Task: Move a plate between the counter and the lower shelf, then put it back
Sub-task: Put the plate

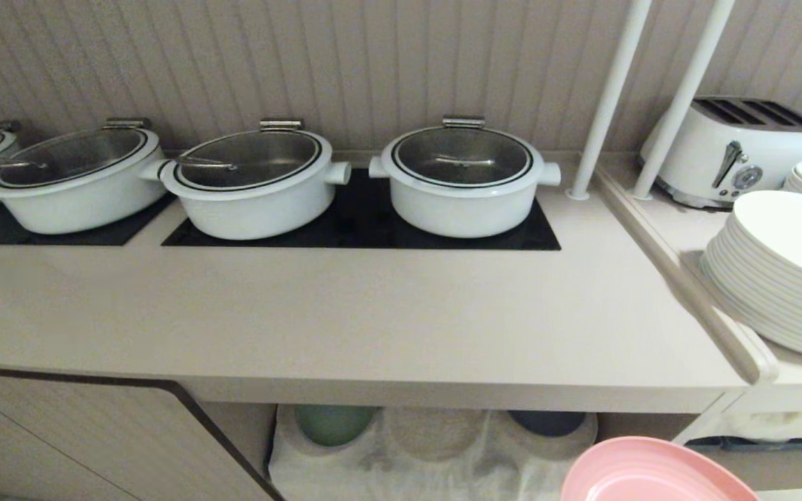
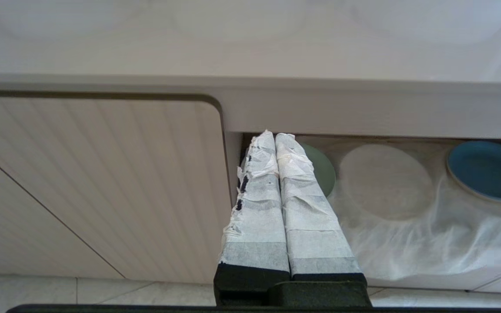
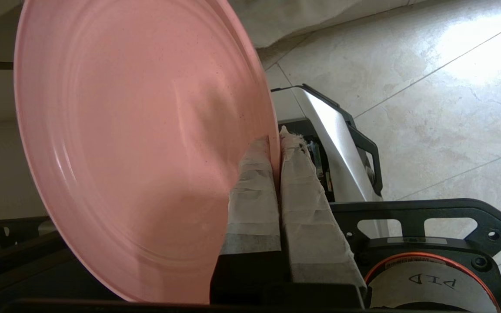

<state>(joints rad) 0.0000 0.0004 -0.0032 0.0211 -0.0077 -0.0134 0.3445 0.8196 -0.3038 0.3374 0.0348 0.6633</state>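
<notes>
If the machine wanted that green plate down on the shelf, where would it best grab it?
Probably by the front rim, coming in level from the open front of the lower shelf. The green plate sits shallow in a hollow of the cloth, under the counter, so nothing can reach it from above. The right end effector grips the pink plate by its rim likewise.

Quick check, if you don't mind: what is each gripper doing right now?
Left gripper: shut, empty, parked facing the lower shelf.
Right gripper: shut on the rim of the plate.
</notes>
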